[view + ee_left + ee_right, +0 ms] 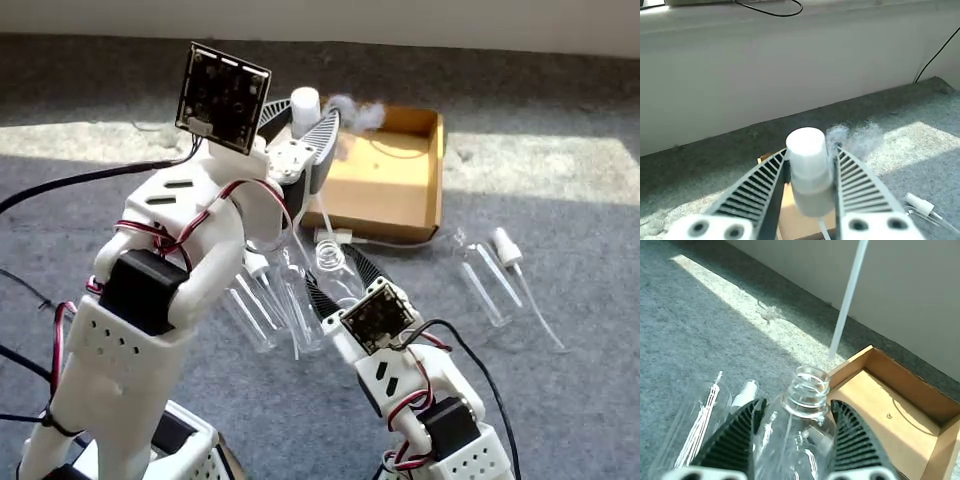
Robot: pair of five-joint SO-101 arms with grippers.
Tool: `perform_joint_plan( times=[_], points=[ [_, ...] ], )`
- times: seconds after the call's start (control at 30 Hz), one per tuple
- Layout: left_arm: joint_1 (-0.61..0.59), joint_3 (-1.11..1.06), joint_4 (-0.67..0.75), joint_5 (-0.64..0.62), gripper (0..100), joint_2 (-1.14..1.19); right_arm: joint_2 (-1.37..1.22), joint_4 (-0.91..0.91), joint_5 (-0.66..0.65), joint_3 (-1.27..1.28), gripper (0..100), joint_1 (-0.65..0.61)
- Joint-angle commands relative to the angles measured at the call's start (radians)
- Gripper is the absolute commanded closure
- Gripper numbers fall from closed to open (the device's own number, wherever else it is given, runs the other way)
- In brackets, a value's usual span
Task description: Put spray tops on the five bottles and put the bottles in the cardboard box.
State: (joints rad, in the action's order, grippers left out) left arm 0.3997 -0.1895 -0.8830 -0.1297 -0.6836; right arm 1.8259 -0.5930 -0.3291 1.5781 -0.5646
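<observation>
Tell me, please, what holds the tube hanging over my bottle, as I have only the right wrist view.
Observer: The left gripper is shut on a spray top; the tube is that top's own.
Operator: Thank you. Does anything lie farther off to the right?
Observer: Yes, a second bottle lies there, with a loose top beside it.
</observation>
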Motion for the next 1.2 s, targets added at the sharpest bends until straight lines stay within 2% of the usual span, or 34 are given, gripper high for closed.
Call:
perform_joint_plan(
  times=[0.0, 0.37, 0.6, 0.73, 0.97, 1.17],
  points=[
    [-0.01, -0.033, 0.02, 0.011, 93, -0.013, 0.013, 0.004, -0.008, -0.008, 99.5, -0.01],
    [0.002, -0.245, 0.037, 0.003, 93, -0.019, 0.013, 0.004, -0.003, -0.008, 99.5, -0.008],
    [0.139, -0.369, 0.058, 0.002, 93, -0.022, 0.013, 0.004, 0.0, -0.012, 99.5, -0.007],
    [0.157, -0.395, 0.058, 0.0, 93, -0.022, 0.013, 0.005, 0.006, -0.013, 99.5, -0.007],
    [0.159, -0.403, 0.058, -0.083, 93, -0.064, 0.013, 0.019, 0.149, -0.018, 99.5, 0.117],
    [0.153, -0.478, 0.063, -0.078, 92, -0.153, 0.013, 0.045, 0.21, -0.018, 99.5, 0.113]
  ],
)
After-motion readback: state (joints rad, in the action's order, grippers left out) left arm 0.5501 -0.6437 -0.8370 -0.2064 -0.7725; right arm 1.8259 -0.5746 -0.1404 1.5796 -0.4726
